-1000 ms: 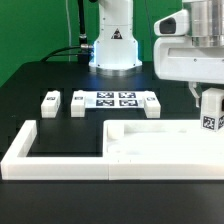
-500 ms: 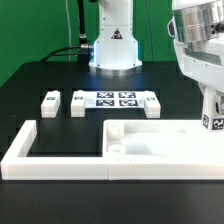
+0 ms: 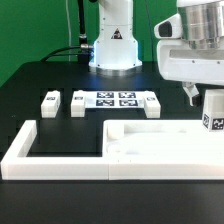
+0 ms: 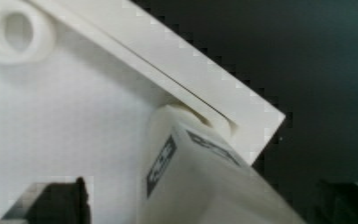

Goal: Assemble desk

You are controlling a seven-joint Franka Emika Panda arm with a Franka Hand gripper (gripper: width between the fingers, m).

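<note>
Desk, white plastic kit, partly assembled.

Tabletop (image 3: pixel 160 143) – flat, raised rim, lying at the table's (image 3: pixel 30 90) near edge toward the exterior view's right; it lies against the front bar of the frame (image 3: pixel 40 160); a round hole (image 4: pixel 16 40) shows in one corner in the wrist view.

Leg (image 3: pixel 212 112) – tagged, standing roughly upright at the tabletop's far corner on the exterior view's right, its foot at a corner hole; how deep it sits cannot be told.

Gripper (image 3: pixel 203 98) – poised over that leg, jaws spread wide; one finger (image 4: pixel 51 200) stands clear of the leg's side, pinching nothing.

Loose legs, three – one (image 3: pixel 50 101) and a second (image 3: pixel 79 103) side by side mid-table; a third (image 3: pixel 150 104) beyond the marker board (image 3: pixel 115 100), which lies between the second and third.
</note>
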